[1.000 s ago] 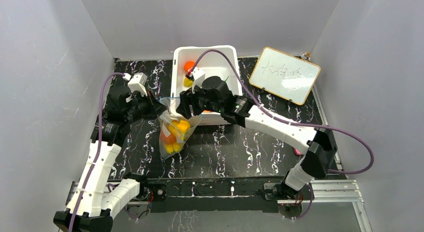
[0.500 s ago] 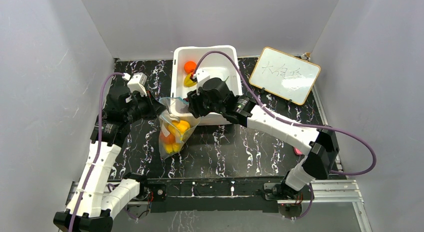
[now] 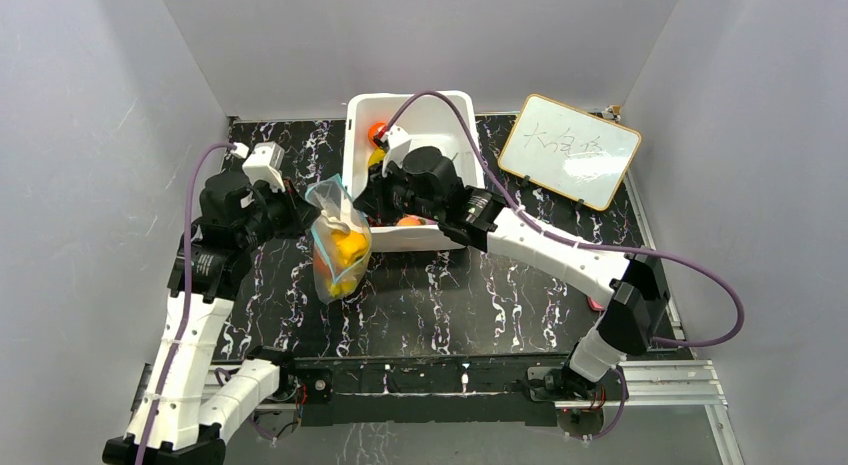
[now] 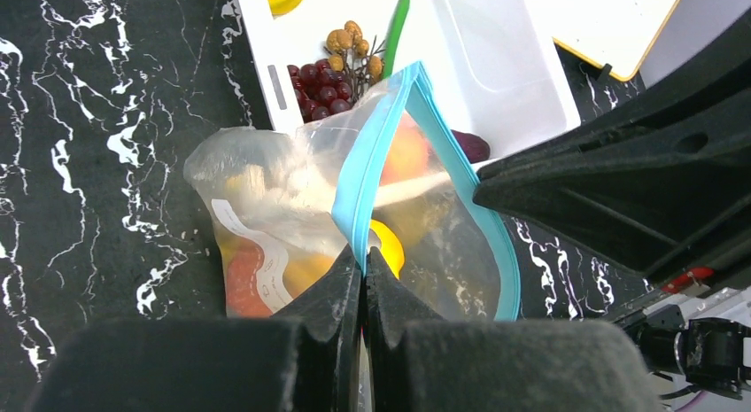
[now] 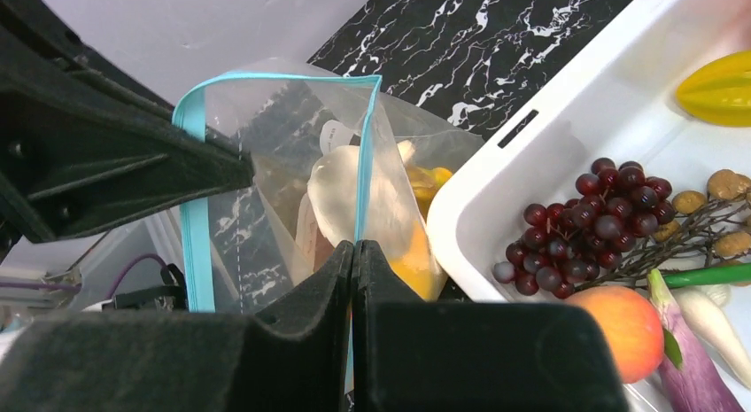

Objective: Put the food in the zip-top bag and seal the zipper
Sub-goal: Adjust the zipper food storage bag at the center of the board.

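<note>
Just left of the white tub (image 3: pixel 460 105), the bag (image 3: pixel 335 275) of food (image 3: pixel 347 247) hangs – left pincer (image 4: pixel 363 268) pinches its blue strip (image 4: pixel 352 199) on the far side from the tub, right pincer (image 5: pixel 352 251) on the tub side – mouth open.

one clear zip-top bag (image 3: pixel 338 247), one white tub (image 3: pixel 400 237), one whiteboard (image 3: pixel 568 150), one bunch of dark red grapes (image 5: pixel 602 226), one yellow pepper (image 5: pixel 719 86), one peach-coloured fruit (image 5: pixel 624 328), one green pod (image 4: pixel 396 31), one pale purple vegetable (image 5: pixel 700 377)
</note>
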You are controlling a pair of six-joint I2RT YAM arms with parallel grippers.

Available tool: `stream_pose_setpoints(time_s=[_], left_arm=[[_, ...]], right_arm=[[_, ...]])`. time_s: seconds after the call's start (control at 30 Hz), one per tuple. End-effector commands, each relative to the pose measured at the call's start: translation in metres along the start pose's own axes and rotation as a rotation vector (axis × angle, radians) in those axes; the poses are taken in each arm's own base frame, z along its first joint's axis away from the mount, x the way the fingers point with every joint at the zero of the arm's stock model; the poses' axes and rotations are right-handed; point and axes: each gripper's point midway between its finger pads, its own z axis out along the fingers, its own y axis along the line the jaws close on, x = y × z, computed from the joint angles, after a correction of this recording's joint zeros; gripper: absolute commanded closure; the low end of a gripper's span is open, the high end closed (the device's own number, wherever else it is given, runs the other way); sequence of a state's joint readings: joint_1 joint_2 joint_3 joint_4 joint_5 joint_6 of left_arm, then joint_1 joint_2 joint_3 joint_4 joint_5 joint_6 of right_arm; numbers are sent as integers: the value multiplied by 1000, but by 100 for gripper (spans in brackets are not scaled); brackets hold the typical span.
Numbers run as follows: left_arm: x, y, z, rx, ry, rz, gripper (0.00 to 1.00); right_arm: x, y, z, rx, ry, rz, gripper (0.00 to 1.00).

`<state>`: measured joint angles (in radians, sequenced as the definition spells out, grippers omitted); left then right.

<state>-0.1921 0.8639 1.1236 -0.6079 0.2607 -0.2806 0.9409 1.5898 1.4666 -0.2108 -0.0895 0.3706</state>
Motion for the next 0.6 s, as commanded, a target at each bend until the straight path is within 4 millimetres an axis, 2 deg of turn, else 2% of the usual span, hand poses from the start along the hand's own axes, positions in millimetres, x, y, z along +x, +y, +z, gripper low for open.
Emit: stream_pose_setpoints(time_s=[0.0,0.17,0.3,0.4,0.57], left_arm=[[1,1,-7,-5,-13,36,100],[15,3,0,2,22,26,100],[15,6,3,-7,35,30,100],[14,9,6,-18,37,39,100],[19,13,8,-32,35,45,100]], right_arm=[[-32,14,8,-46,-110,11,100],[2,-2,15,-14,-59,23,100],[5,-5,17,-8,-46,-11,100],[-3,-17,16,44,-36,-27,81],[-8,-39,20,116,-44,27,58]])
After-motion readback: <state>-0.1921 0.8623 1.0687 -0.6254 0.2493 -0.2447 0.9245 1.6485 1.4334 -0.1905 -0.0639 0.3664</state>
